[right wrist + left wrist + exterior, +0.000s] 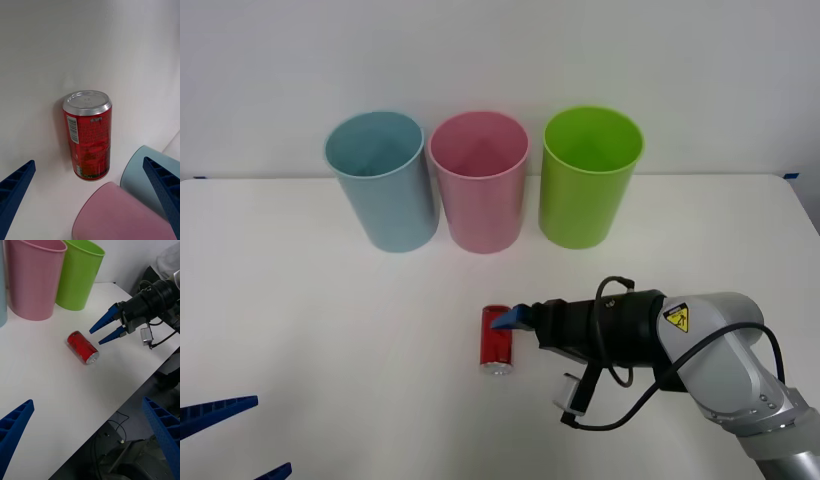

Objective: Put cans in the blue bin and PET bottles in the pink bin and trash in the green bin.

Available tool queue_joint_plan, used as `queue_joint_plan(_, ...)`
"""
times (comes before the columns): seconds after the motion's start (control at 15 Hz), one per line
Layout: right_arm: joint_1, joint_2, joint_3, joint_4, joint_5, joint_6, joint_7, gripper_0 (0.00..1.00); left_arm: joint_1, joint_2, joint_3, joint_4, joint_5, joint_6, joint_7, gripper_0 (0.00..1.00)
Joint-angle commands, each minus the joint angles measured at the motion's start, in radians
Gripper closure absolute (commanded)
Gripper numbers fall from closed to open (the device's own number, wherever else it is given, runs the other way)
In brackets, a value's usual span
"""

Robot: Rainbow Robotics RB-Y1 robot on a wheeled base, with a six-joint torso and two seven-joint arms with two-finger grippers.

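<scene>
Front view: the red can (496, 339) lies on its side on the table (330, 330), just ahead of the right pincer (510, 320), whose fingers are apart, long axis crosswise to its reach (left pincer (90, 435), also spread, sits farther off).

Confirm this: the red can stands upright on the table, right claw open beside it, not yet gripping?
Not upright. The front view shows the red can lying on its side on the table. The rest holds: the right claw is open beside it, not gripping.
</scene>
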Motion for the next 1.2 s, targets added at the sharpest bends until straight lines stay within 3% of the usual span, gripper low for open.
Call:
queue_joint_plan(0.07,0.0,0.0,0.0,0.0,0.0,0.0,0.0,0.0,0.0,0.0,0.0,0.0,0.0,0.0,0.0,0.0)
queue_joint_plan(1.2,0.0,0.0,0.0,0.0,0.0,0.0,0.0,0.0,0.0,0.0,0.0,0.0,0.0,0.0,0.0,0.0)
